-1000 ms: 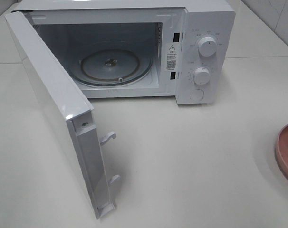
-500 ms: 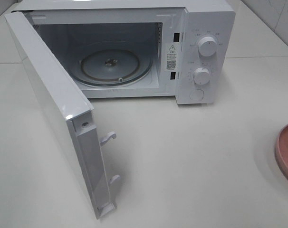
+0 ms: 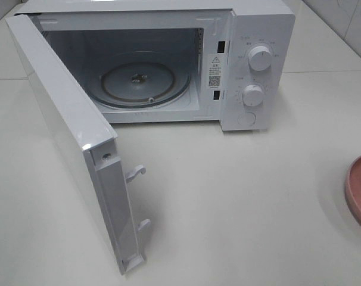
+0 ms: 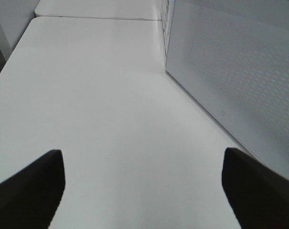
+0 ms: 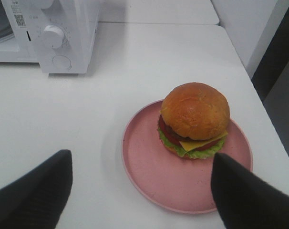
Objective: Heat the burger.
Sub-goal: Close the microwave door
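Observation:
The burger (image 5: 194,117) has a domed golden bun, dark patty, cheese, red filling and lettuce. It sits on the far side of a pink plate (image 5: 149,167) in the right wrist view. My right gripper (image 5: 142,160) is open, just short of the plate, its dark fingers (image 5: 35,191) wide on either side and holding nothing. In the high view the burger is out of frame and only the plate's edge (image 3: 360,190) shows at the far right. My left gripper (image 4: 142,162) is open and empty over bare table beside the microwave door (image 4: 240,71). Neither gripper shows in the high view.
The white microwave (image 3: 261,36) stands at the back with its door (image 3: 55,113) swung wide toward the front left. Its glass turntable (image 3: 142,83) holds nothing. The table edge runs close behind the plate on the right. The microwave's knobs (image 5: 53,36) face the front.

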